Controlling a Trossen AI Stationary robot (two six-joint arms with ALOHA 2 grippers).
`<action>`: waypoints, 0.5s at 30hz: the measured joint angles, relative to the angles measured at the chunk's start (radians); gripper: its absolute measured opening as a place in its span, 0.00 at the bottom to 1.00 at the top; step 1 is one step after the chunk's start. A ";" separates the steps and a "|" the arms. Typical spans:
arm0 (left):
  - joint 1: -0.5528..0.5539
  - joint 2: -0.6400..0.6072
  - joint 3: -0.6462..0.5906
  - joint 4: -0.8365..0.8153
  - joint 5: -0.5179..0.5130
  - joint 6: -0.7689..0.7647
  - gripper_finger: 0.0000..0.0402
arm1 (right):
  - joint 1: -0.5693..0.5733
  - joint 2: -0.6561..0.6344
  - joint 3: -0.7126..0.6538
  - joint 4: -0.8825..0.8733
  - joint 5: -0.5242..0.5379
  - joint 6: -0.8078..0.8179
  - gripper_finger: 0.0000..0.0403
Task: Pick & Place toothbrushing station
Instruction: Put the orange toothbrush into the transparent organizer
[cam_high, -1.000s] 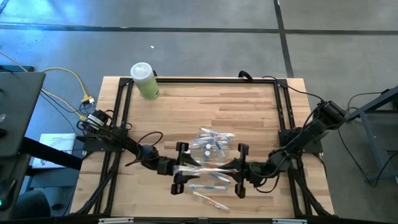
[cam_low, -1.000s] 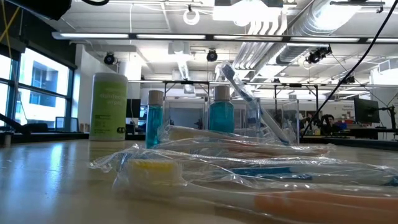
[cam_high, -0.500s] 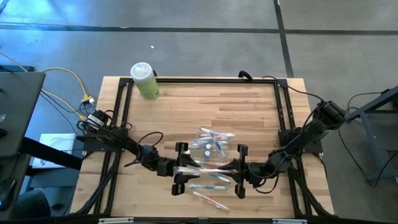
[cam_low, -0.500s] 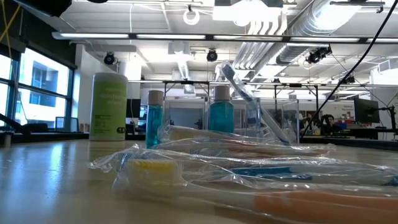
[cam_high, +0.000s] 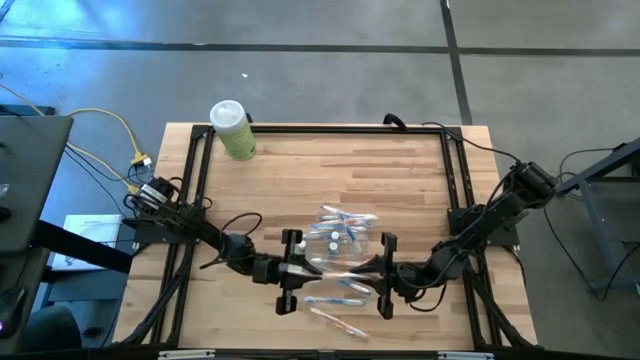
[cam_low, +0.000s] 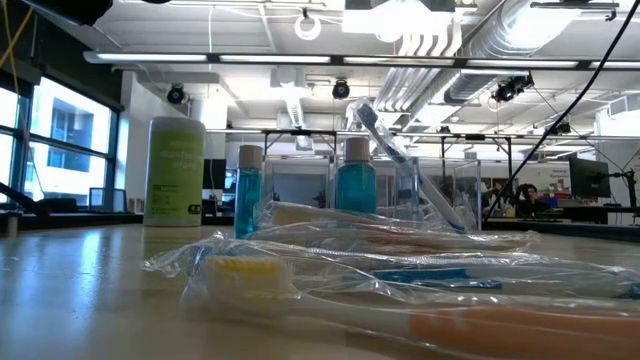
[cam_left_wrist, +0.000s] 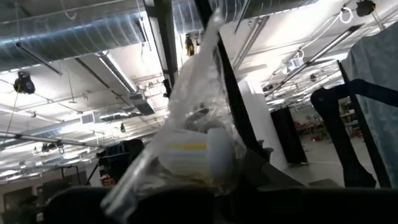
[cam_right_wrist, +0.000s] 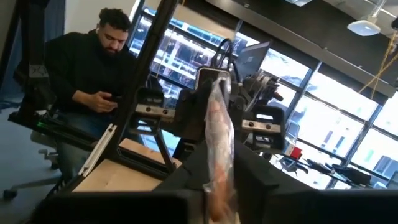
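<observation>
A toothbrush in a clear wrapper (cam_high: 336, 268) hangs above the table's near middle, spanning between both grippers. My left gripper (cam_high: 298, 270) is shut on its yellow-and-white head end (cam_left_wrist: 189, 152). My right gripper (cam_high: 378, 272) is starting to open on its orange handle end (cam_right_wrist: 217, 124). Beneath and beyond it, the rest of the toothbrushing station lies on the wood: a heap of clear packets with small blue white-capped tubes (cam_high: 338, 232) and wrapped toothbrushes (cam_high: 337, 293) lying flat. In the low view the tubes (cam_low: 355, 185) stand upright behind the wrapped brushes (cam_low: 400, 280). My left gripper pinches the wrapped head end (cam_left_wrist: 186, 179) between its two fingers, coming about level from the table's left and tipped a little upward. The brush is lifted clear of the table. My right gripper has the wrapped orange handle end (cam_right_wrist: 219, 177) between its two fingers, coming about level from the table's right. The wrapper sticks out beyond the fingers toward the left gripper.
A pale green white-capped bottle (cam_high: 232, 130) stands at the far left corner. Another wrapped brush (cam_high: 340, 322) lies near the front edge. A black frame (cam_high: 320, 128) runs along the table's edges. A seated person (cam_right_wrist: 93, 81) is beyond the table.
My left gripper has shut on the head end of the wrapped toothbrush. Both arms have kept their place and the brush stays up between them.
</observation>
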 joint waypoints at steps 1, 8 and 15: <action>-0.002 0.000 0.000 0.000 -0.014 -0.008 0.03 | 0.000 0.000 0.000 -0.001 0.001 0.000 0.14; -0.030 0.000 0.000 -0.003 -0.148 -0.017 0.02 | 0.057 -0.001 0.000 0.001 0.168 -0.039 0.37; -0.066 -0.050 0.000 -0.153 -0.342 -0.030 0.02 | 0.159 -0.002 0.000 0.001 0.462 -0.137 0.59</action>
